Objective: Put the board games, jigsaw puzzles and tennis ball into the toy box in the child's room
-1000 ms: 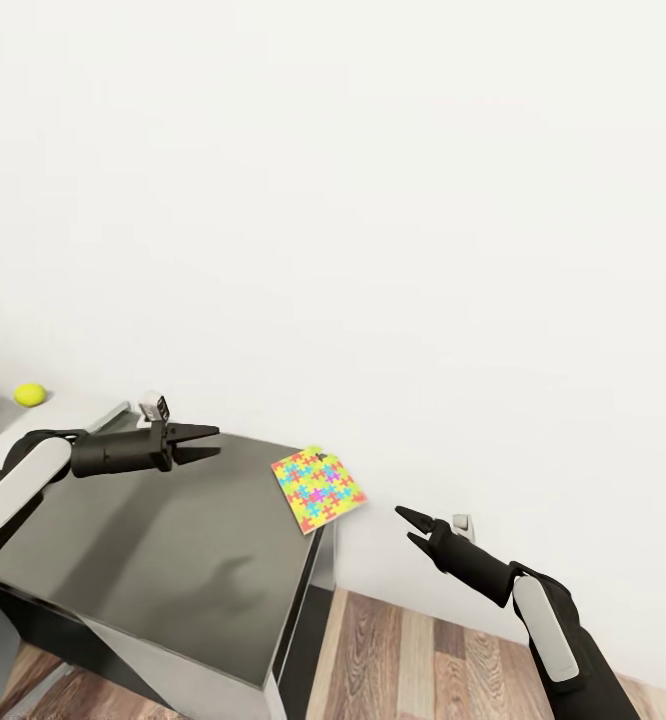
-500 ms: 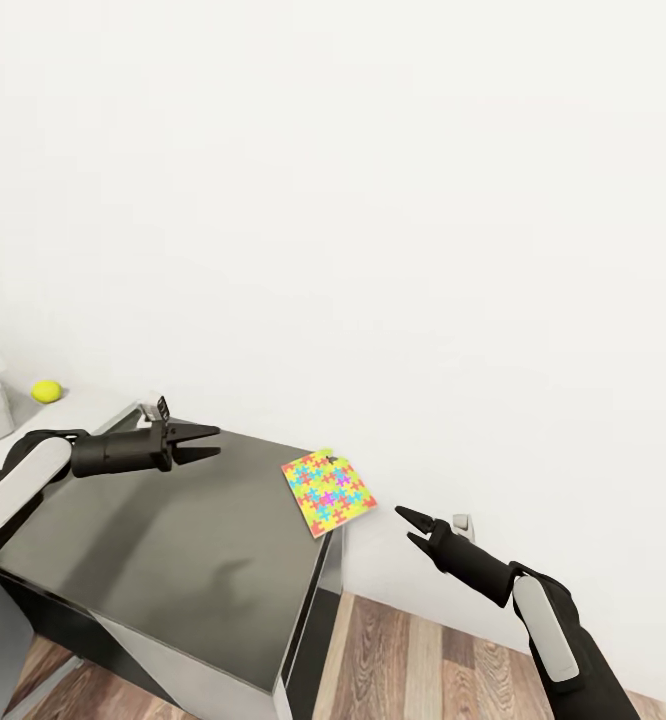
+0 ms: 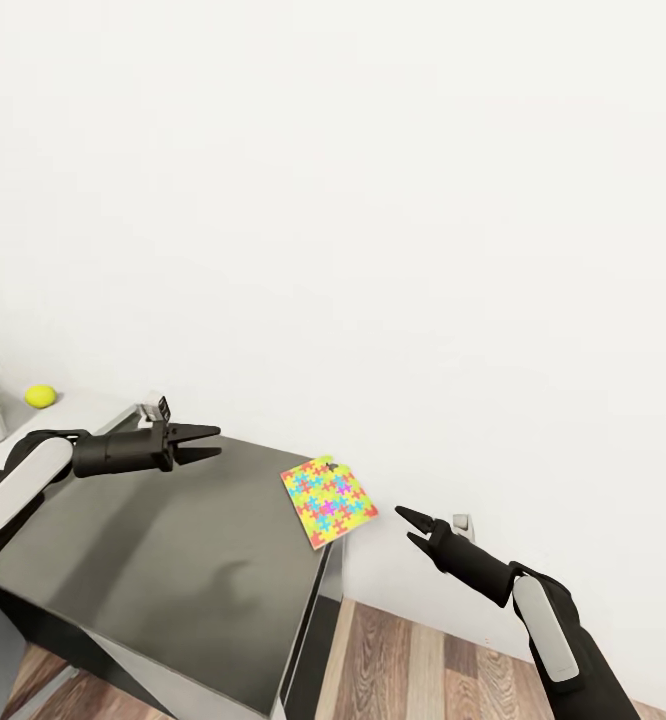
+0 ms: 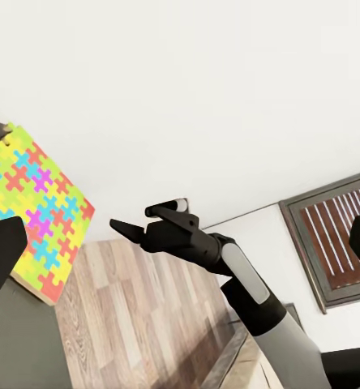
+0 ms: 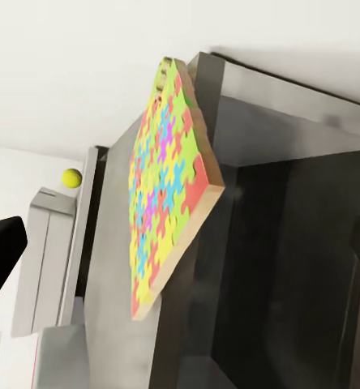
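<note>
Jigsaw puzzle: the jigsaw puzzle [image 3: 329, 499] lies at the far right corner of the dark desk [image 3: 173, 560], one corner past the edge; from my right wrist it [image 5: 169, 194] juts clear over the drop.
What changed: over the last second the whole head view has slid, so my head or base has turned; the puzzle and ball sit a little further right in the picture, while my arms hold their pose. I judge I am squaring up to the desk, nothing grasped yet.
Tennis ball: the tennis ball [image 3: 40, 396] rests on the lighter desk section, well apart from the puzzle.
Left claw: my left claw [image 3: 203, 443] hovers over the dark top, tips slightly spread, holding nothing.
Right claw: my right claw [image 3: 410, 525] hangs beyond the desk's end above the wood floor [image 3: 423, 660], tips slightly parted, empty.
Room: open air on the puzzle's floor side; wall [image 3: 373, 250] close behind it.
</note>
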### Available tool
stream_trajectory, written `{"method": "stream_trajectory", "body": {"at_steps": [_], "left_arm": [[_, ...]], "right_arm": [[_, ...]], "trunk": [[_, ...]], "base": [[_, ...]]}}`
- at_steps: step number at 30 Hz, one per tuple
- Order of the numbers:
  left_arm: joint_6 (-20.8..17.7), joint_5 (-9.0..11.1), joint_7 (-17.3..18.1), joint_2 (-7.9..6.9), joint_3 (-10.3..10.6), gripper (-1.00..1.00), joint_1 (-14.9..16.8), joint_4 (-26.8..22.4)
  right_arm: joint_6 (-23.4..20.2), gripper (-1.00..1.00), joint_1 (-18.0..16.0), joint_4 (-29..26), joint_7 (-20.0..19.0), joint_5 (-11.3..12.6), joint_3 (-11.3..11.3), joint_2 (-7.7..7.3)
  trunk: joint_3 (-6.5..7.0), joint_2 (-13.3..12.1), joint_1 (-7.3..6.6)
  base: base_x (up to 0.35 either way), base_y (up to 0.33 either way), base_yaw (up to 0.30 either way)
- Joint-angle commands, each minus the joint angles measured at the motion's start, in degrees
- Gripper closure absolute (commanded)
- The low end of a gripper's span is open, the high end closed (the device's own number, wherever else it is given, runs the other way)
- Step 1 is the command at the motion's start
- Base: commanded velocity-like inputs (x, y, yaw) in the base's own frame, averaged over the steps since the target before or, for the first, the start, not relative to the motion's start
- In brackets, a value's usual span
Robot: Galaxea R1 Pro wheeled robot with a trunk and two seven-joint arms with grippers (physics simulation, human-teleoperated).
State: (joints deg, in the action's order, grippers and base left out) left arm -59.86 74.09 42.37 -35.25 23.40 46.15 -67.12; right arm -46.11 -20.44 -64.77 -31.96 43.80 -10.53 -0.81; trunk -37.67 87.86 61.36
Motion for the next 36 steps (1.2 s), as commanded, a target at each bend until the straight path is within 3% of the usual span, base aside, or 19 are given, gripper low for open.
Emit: {"method": "stream_trajectory", "body": {"at_steps": [1,36], "left_arm": [[-0.1,0.0,0.3,-0.04,0.1,-1.0,0.1,0.0],[-0.1,0.0,0.3,-0.15,0.1,-1.0,0.1,0.0]], "right_arm": [[-0.4,-1.0,0.0,0.0,-0.1,0.1,-0.1,0.02],[-0.4,-1.0,0.0,0.1,-0.1,0.0,-0.1,0.02]], "trunk": [[-0.05,0.0,0.0],[-0.05,0.0,0.0]], "base": [[0.01,0.033,0.0],[0.001,0.004,0.0]]}}
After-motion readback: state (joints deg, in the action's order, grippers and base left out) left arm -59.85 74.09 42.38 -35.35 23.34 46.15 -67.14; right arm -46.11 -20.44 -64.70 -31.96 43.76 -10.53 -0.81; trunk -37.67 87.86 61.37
